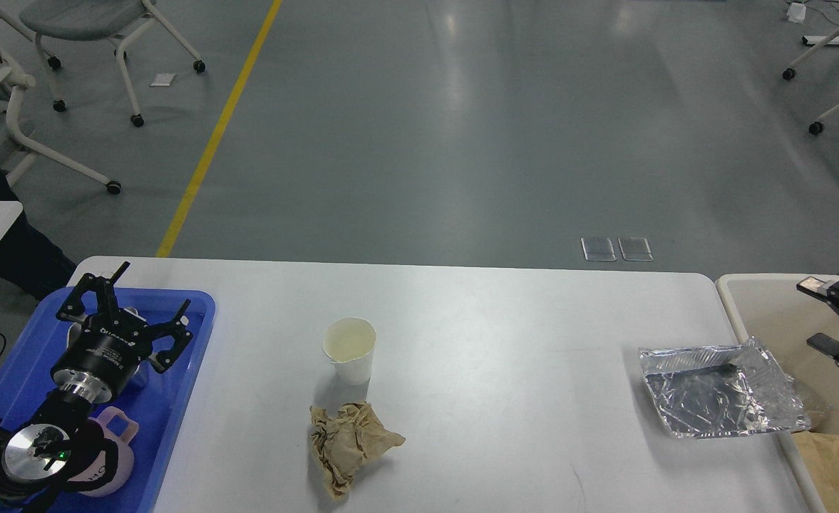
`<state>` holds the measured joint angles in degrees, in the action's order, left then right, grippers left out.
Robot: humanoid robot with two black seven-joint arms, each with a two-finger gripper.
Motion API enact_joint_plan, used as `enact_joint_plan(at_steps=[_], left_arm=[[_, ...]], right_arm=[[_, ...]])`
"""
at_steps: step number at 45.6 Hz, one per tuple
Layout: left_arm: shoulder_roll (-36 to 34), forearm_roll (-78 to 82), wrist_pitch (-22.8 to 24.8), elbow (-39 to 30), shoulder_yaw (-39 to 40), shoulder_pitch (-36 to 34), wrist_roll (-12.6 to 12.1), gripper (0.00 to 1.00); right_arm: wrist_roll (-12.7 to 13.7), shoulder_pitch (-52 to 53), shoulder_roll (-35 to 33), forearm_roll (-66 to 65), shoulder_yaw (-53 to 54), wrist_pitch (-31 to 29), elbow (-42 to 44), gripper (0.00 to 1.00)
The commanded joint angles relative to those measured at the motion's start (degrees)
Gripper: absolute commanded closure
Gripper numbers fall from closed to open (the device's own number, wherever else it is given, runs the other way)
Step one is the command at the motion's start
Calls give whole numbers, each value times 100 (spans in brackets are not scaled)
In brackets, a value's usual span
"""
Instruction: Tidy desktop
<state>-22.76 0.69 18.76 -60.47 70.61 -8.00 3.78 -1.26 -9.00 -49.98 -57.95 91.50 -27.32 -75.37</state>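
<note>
The desktop (505, 342) spans the lower frame, with three items left on it: a white paper cup (350, 349) standing upright near centre, a crumpled brown paper (348, 442) just in front of it, and a foil tray (718, 390) at the right edge, overhanging toward the cream bin (768, 313). Risks as judged — the light cup is easily tipped or crushed by a hard pinch, the foil tray is likely to be deformed or pushed off the edge, and the paper may be dragged rather than lifted. The left gripper (150, 306) is held over the blue tray (177, 399) with fingers spread wide, nothing held; a pink mug (116, 456) sits beneath the arm. The right gripper (829, 317) is seen over the bin — fingers apparently parted, nothing gripped.
</note>
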Motion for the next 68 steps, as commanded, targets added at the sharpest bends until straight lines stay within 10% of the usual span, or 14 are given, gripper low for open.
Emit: enact_joint_plan(at_steps=[1, 22, 33, 68], left_arm=[[-36, 2, 75, 9, 5, -8, 9, 4], [70, -7, 303, 44, 23, 35, 26, 4], [61, 2, 400, 53, 436, 194, 870, 4], [351, 212, 400, 62, 603, 317, 888, 4]], right_arm=[[-50, 82, -117, -6, 44, 7, 57, 0], [-199, 56, -829, -1735, 114, 104, -820, 0], [-164, -514, -697, -4391, 114, 780, -1797, 0], [-541, -2852, -1874, -6141, 272, 2547, -1920, 0]])
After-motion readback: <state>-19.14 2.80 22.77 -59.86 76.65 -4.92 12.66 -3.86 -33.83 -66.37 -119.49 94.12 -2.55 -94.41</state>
